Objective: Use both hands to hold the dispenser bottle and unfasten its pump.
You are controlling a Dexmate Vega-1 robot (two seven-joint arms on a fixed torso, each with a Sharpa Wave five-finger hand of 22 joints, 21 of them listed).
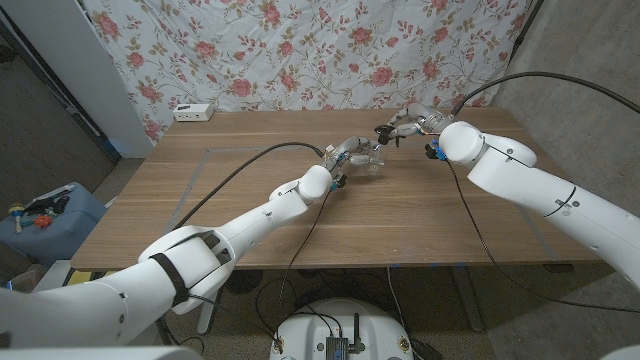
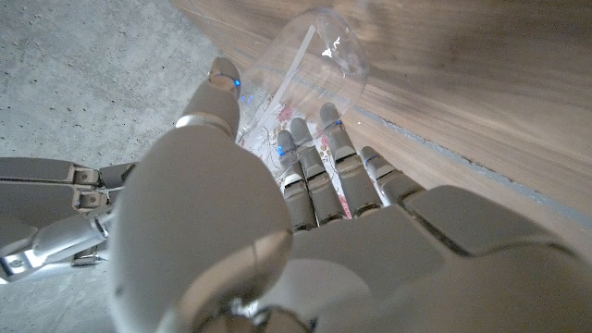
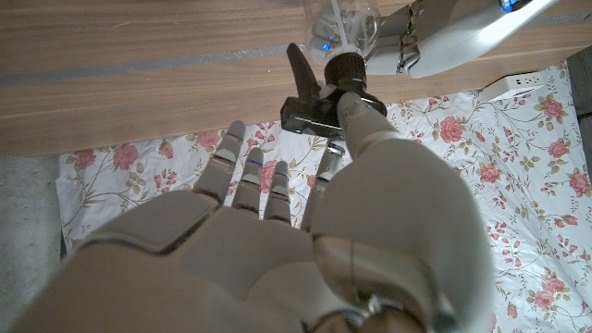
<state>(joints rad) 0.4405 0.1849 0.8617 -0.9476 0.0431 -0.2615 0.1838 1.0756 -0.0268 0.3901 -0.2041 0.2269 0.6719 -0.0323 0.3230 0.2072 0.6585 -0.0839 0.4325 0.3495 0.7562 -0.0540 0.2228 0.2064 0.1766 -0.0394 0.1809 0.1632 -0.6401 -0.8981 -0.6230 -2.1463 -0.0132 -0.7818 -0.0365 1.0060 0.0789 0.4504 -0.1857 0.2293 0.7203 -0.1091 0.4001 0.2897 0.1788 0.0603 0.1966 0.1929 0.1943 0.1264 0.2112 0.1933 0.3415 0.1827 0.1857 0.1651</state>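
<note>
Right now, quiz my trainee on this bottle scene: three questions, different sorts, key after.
1. True or false: the left hand grips the clear dispenser bottle.
2. Which hand is at the black pump? A) left B) right
3. Fill in: a white ____ lies at the table's far left corner.

Key: 1 true; 2 B, the right hand; 3 power strip.
</note>
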